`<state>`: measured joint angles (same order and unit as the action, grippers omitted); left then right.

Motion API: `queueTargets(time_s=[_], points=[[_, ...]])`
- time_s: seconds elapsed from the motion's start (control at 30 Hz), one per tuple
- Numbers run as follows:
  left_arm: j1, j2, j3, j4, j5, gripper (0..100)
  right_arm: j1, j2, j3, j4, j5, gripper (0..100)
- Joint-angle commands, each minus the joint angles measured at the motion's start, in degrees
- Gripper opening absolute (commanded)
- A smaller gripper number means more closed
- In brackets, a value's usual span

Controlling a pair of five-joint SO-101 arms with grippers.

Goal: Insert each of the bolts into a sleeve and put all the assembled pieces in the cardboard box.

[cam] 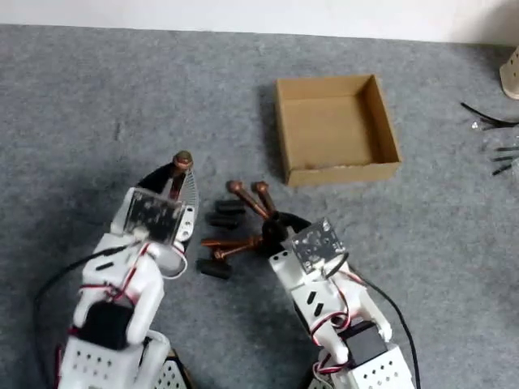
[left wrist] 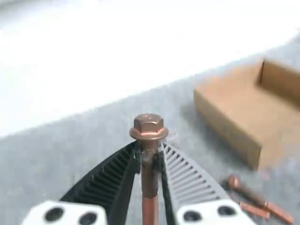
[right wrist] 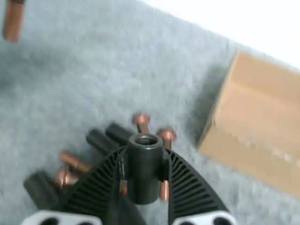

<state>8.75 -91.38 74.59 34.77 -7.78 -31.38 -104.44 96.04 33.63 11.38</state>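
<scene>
Far side of the table, well beyond both arms: cardboard box, nothing inside yet. Clamped in right pincer, sleeve, bore facing out past the tips; clamped in left pincer, bolt, head outward, well apart on the sleeve's left. Probably needs shank turned toward bore.

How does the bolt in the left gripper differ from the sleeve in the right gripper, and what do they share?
The bolt is copper-coloured; the sleeve is black. The bolt is slender with a hexagonal flanged head; the sleeve is thicker, a tube with an open top. Both are clamped lengthwise, bolt in the left gripper, sleeve in the right gripper.
</scene>
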Motion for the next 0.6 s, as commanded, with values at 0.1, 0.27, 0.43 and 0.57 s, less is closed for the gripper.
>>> queueTargets(time_s=[0.1, 0.27, 0.43, 0.57], points=[[1.8, -9.1, -8.57, -2.81, 0.44, 1, -1.19, -0.92, 4.62, -10.59, -0.79, 0.5], [1.98, -11.12, -8.4, -5.19, 0.44, 1, -4.0, -0.92, 4.7, -17.71, -0.79, 0.5], [1.54, -11.3, -6.11, -5.36, 6.68, 1, -7.87, -0.92, 4.79, -17.98, -0.79, 0.5], [1.71, -11.03, -3.56, -5.36, 12.31, 1, -7.78, -0.92, 4.79, -17.98, -0.79, 0.5]])
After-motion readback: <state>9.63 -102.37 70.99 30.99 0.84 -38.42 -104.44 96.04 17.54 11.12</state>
